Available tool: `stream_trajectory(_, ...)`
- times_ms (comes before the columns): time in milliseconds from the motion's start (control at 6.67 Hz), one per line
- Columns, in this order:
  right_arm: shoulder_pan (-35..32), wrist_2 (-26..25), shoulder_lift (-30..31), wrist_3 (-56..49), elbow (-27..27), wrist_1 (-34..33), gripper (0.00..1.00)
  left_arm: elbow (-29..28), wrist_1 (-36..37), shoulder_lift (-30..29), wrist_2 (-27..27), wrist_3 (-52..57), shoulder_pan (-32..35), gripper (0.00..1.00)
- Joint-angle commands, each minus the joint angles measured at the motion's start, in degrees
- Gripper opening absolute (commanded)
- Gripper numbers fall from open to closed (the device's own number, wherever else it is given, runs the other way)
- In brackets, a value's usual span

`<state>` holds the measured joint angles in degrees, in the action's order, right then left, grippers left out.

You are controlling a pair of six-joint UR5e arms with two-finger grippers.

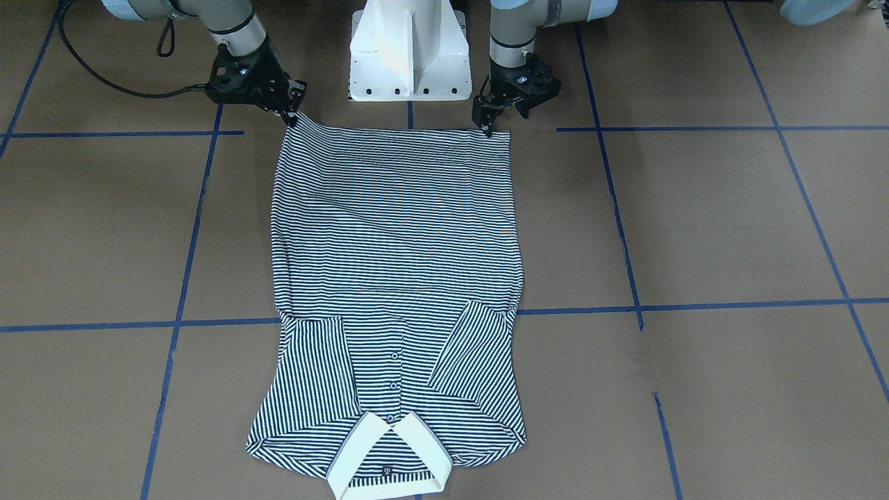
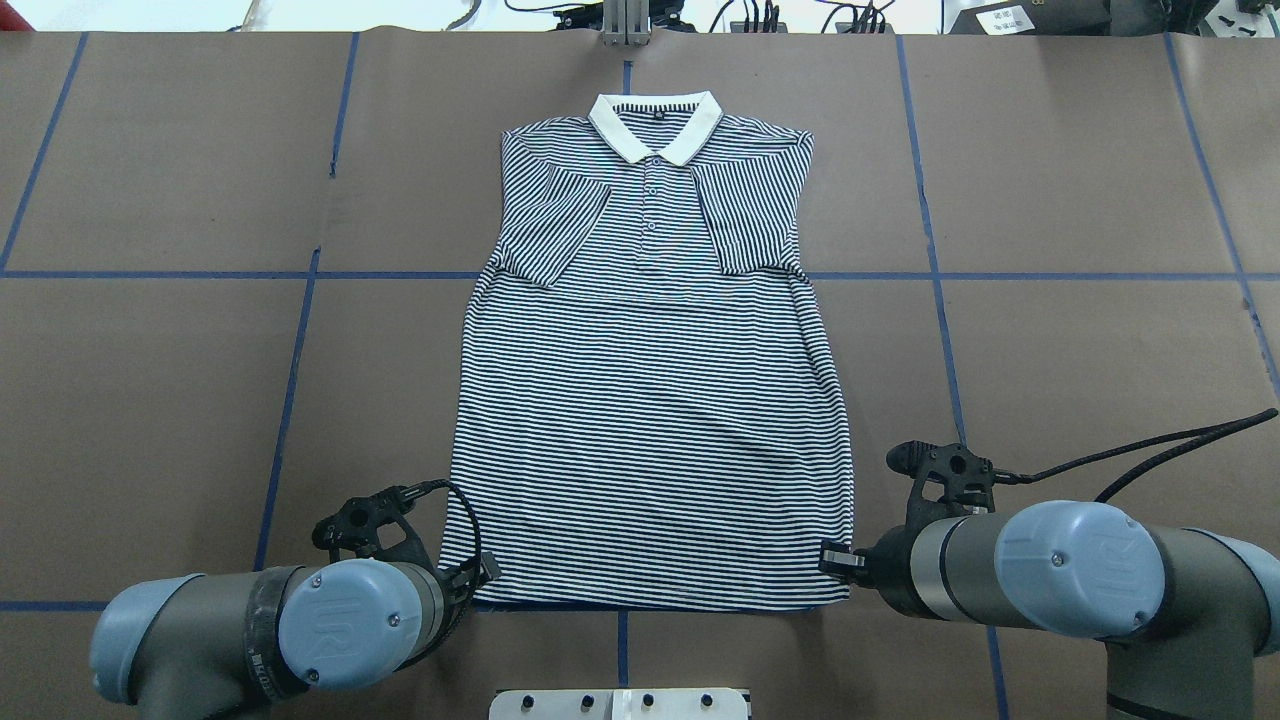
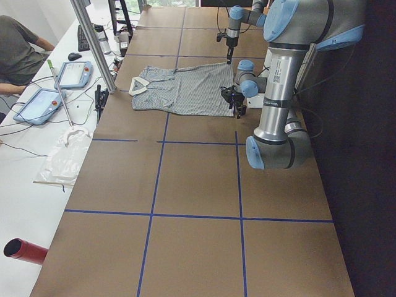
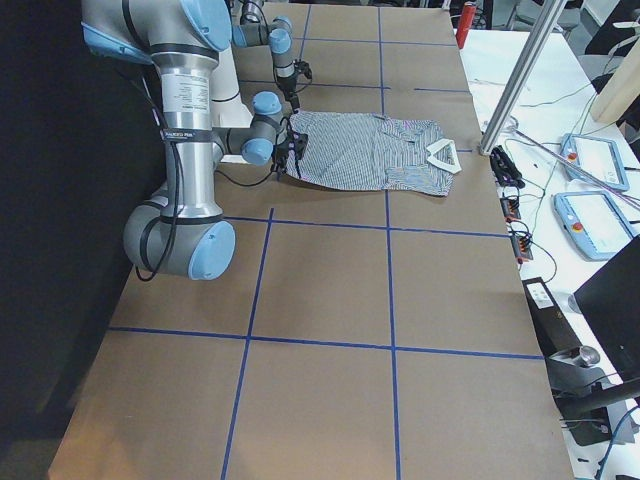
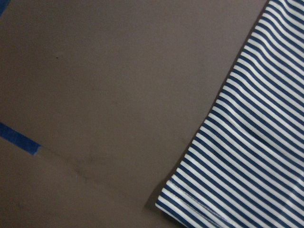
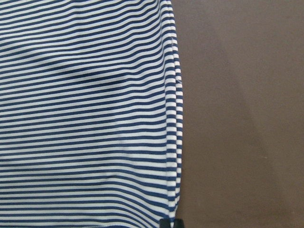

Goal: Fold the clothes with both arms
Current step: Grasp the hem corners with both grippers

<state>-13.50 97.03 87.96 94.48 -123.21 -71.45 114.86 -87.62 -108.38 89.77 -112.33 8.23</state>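
The striped polo shirt [image 2: 650,420] lies flat, front up, on the brown table. Its cream collar [image 2: 655,125] is at the far end and both sleeves are folded in over the chest. My left gripper [image 2: 482,572] is at the near hem corner on my left, its jaws wide open. My right gripper [image 2: 832,556] is shut on the other hem corner, which peaks up slightly [image 1: 294,117]. The right wrist view shows the shirt's side edge [image 6: 173,118] with a black fingertip [image 6: 171,222] on it. The left wrist view shows the hem corner [image 5: 161,204], bare table and blue tape.
The white pedestal base [image 1: 408,55] stands just behind the hem. Blue tape lines [image 1: 694,305] grid the brown table. An aluminium post [image 3: 93,43], tablets [image 3: 37,105] and cables are beyond the collar end.
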Motion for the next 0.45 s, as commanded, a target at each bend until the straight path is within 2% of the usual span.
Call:
stream_trajectory(0,-0.03,0.0,0.11,0.0,-0.01,0.0,0.0,-0.51,0.0,-0.07,-0.04,0.09,0.72,0.96)
stream_trajectory(300,-0.21,0.0,-0.07,-0.09,-0.1,0.0,0.0,-0.6,0.0,-0.16,-0.04,0.09,1.43,0.93)
